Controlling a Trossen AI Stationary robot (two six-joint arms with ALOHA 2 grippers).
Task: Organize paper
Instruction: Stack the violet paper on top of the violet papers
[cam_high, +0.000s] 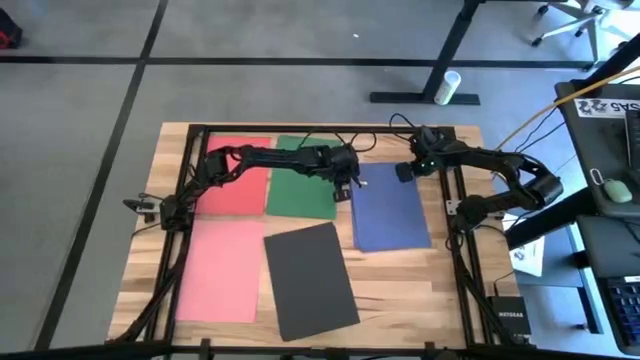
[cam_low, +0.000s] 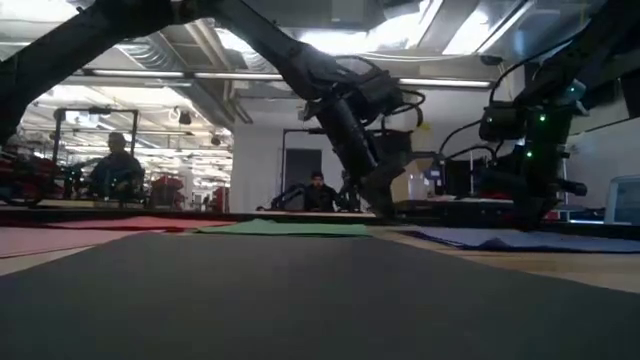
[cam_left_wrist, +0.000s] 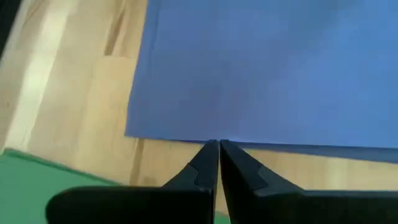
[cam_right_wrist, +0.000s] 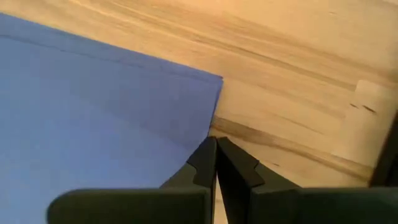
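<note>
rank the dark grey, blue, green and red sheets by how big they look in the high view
1. dark grey sheet, plainly largest
2. blue sheet
3. green sheet and red sheet: both partly hidden by the left arm, too close to rank

Wooden table (cam_high: 400, 275) of pale planks, set on a grey floor (cam_high: 80, 120) crossed by dark lines. Beyond the far edge, a white cylinder (cam_high: 450, 86) standing by a black stand base (cam_high: 425, 97); at right, a dark desk (cam_high: 610, 215) carrying a mouse (cam_high: 619, 190). In the room behind, two seated people (cam_low: 116, 165) (cam_low: 316, 190) under ceiling lights.
</note>
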